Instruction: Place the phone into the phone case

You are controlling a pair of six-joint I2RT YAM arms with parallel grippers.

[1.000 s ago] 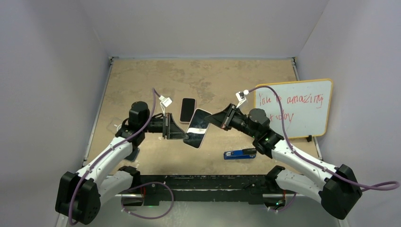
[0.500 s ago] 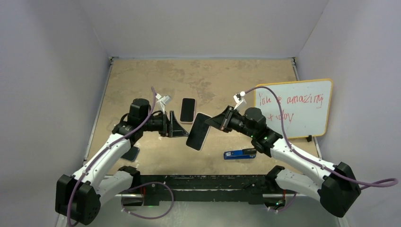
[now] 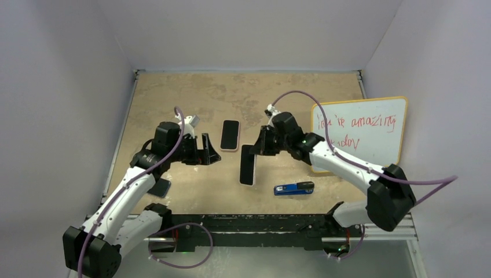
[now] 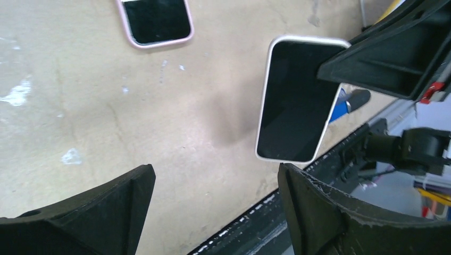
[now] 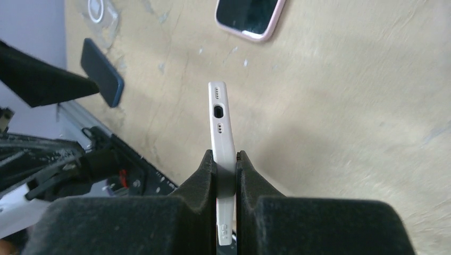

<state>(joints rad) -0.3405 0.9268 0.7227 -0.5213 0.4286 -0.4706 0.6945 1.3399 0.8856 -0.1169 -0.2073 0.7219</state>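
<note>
phone (image 3: pixel 248 164), white-rimmed and seemingly cased already, hangs above the surface (image 3: pixel 173 98), pinched edgewise in right tool (image 5: pixel 226 162); left tool (image 4: pixel 214 175) spread, empty; only set-down appears left.

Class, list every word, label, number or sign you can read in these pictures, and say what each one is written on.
"you're amazing": red handwriting, top line of the whiteboard; the first word is rough.
Second line below it: partly hidden behind the right arm; only an ending like "day" shows.
Held phone, pink-edged phone, blue tool: no readable text.
</note>
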